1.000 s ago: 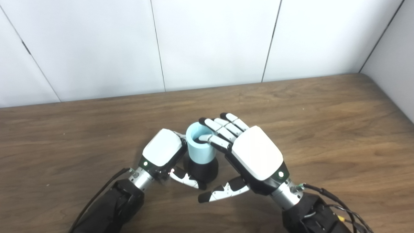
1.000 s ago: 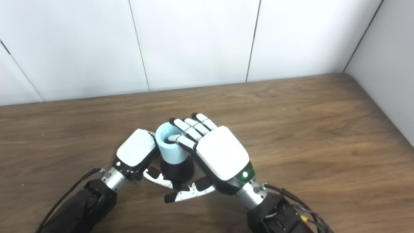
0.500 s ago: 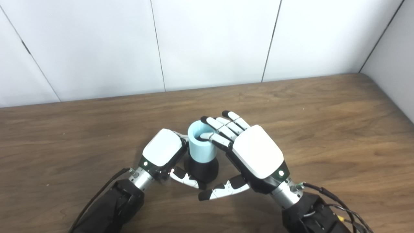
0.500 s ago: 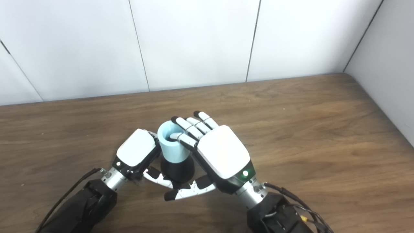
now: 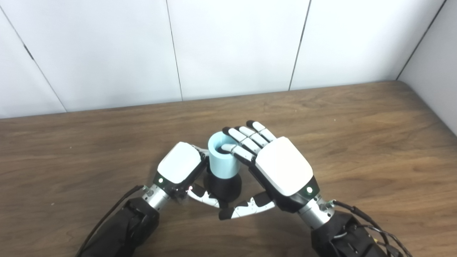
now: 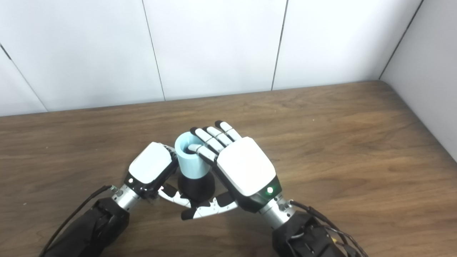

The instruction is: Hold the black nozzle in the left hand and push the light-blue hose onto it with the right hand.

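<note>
The black nozzle [image 5: 224, 188] stands upright on the wooden table [image 5: 357, 142], wide base down. The light-blue hose [image 5: 222, 164], a short open tube, sits on top of it; both also show in the right eye view, hose [image 6: 190, 162] and nozzle [image 6: 196, 185]. My left hand [image 5: 179, 165] is shut on the nozzle from the left, its thumb across the front of the base. My right hand [image 5: 282, 167] cups the hose from the right with fingers nearly straight. One fingertip rests on the hose rim, and the thumb lies low in front of the nozzle base.
White wall panels [image 5: 232, 46] rise along the table's far edge, and a grey wall [image 5: 439, 71] stands at the right. Bare wood lies to the left, right and behind the hands.
My right hand has shifted slightly up against the hose. The left hand and nozzle have stayed in place, but the hose has shifted slightly up and right.
</note>
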You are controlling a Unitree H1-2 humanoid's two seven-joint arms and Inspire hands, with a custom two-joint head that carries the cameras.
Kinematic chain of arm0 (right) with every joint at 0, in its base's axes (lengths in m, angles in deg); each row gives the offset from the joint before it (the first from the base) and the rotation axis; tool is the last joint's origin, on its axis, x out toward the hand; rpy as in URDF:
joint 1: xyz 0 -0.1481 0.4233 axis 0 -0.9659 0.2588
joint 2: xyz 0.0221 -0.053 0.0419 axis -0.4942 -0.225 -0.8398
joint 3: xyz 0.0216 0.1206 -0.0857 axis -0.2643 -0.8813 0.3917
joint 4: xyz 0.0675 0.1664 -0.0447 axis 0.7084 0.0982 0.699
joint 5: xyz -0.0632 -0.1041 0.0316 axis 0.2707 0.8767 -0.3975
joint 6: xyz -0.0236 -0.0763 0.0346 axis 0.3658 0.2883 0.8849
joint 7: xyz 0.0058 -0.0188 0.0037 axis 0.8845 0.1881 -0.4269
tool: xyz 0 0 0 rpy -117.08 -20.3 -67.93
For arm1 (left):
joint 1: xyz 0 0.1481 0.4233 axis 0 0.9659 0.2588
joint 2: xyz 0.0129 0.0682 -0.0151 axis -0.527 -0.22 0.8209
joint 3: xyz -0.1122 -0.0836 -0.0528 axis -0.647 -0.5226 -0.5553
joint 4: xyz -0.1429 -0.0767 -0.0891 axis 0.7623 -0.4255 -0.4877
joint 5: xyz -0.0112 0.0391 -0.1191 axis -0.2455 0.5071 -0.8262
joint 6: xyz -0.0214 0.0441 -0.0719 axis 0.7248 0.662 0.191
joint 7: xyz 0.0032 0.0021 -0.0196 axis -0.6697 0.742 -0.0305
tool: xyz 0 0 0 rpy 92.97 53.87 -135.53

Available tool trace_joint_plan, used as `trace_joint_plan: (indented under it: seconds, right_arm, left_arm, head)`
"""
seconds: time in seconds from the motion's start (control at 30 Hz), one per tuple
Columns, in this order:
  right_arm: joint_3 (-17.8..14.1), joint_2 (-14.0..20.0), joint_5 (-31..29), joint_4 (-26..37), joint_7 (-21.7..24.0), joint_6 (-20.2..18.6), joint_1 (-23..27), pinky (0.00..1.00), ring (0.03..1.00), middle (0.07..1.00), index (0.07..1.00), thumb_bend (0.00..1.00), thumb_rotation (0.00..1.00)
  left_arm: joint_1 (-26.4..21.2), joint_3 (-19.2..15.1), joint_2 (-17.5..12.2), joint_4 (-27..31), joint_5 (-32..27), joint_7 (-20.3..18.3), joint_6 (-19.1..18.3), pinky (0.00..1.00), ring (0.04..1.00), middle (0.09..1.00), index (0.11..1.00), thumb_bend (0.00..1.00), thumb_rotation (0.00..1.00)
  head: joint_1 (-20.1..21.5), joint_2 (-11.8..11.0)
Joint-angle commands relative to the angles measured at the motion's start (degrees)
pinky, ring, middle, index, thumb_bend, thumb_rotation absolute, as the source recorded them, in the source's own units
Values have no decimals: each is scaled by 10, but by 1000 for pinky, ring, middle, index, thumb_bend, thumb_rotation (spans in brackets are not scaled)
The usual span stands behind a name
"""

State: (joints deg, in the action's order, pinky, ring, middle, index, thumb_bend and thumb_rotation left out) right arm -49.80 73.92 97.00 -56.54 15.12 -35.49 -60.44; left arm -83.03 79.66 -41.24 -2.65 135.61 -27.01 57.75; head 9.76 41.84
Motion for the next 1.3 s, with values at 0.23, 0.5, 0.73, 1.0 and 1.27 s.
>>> trace_joint_plan:
  seconds: [0.23,0.5,0.73,1.0,1.27]
  right_arm:
    - [60,49,-5,-51,239,10,-55,920,864,781,751,795,971]
    - [63,51,-9,-50,242,9,-54,931,862,773,742,796,972]
    - [65,54,-9,-46,262,8,-52,939,869,776,742,791,977]
    - [69,53,-11,-38,295,0,-53,933,869,783,746,787,944]
    - [74,54,-10,-35,320,-2,-52,922,867,779,742,797,954]
  left_arm:
    - [141,57,38,-69,8,-4,-8,178,229,385,495,515,0]
    - [142,57,37,-68,9,-5,-8,192,243,386,500,515,0]
    - [141,57,38,-71,8,-3,-8,179,234,386,497,515,0]
    - [141,57,37,-71,9,0,-6,164,213,386,489,516,0]
    - [141,58,37,-70,12,1,-7,171,223,384,494,515,0]
  head:
    - [0,1]
    - [1,1]
    - [1,1]
    - [1,1]
    - [1,1]
